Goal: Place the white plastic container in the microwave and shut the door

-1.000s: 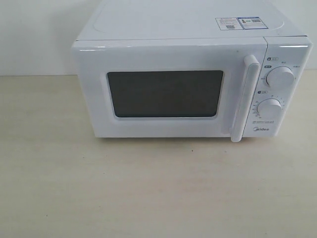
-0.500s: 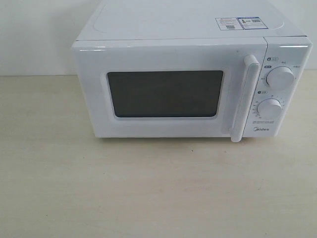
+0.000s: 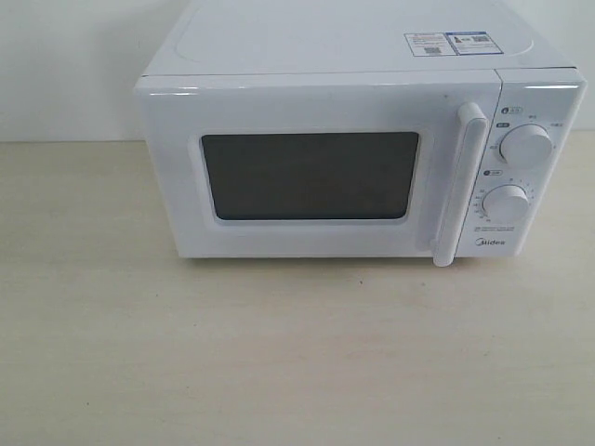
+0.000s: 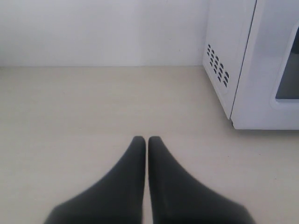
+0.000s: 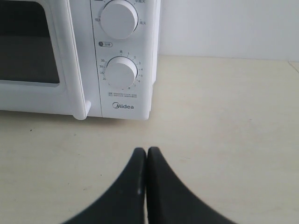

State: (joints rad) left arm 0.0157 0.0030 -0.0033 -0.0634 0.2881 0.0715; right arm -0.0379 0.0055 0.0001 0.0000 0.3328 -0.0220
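Pale wood-grain table (image 3: pixel 279 372) is recorded across the whole foreground, with a plain white wall (image 3: pixel 65 65) behind it.

The microwave (image 3: pixel 353 42) is set on the table towards the back, front face turned to the exterior camera. The door (image 3: pixel 311 111) is seen shut, flush with the body. Its dark window (image 3: pixel 311 177) is opaque in all views, so the contents of the cavity cannot be told. The white plastic container is not made out in any view, and whether it lies behind the window cannot be told.

Left gripper (image 4: pixel 147 140): fingers pressed together, tips touching, nothing held. It is held low over bare table, pointed towards the wall, with the microwave's vented side (image 4: pixel 217 65) near but apart from it.

Right gripper (image 5: pixel 146 150): fingers likewise pressed together, nothing held. It is held low over the table in front of the control panel, apart from it.

The vertical bar handle (image 3: pixel 460 186) is noted at the door's right edge. Two round dials are noted on the panel, upper dial (image 3: pixel 526 146) above lower dial (image 3: pixel 508 204). Stickers (image 3: pixel 448 43) are noted on the top, and the Midea logo (image 5: pixel 124 107) below the lower dial.
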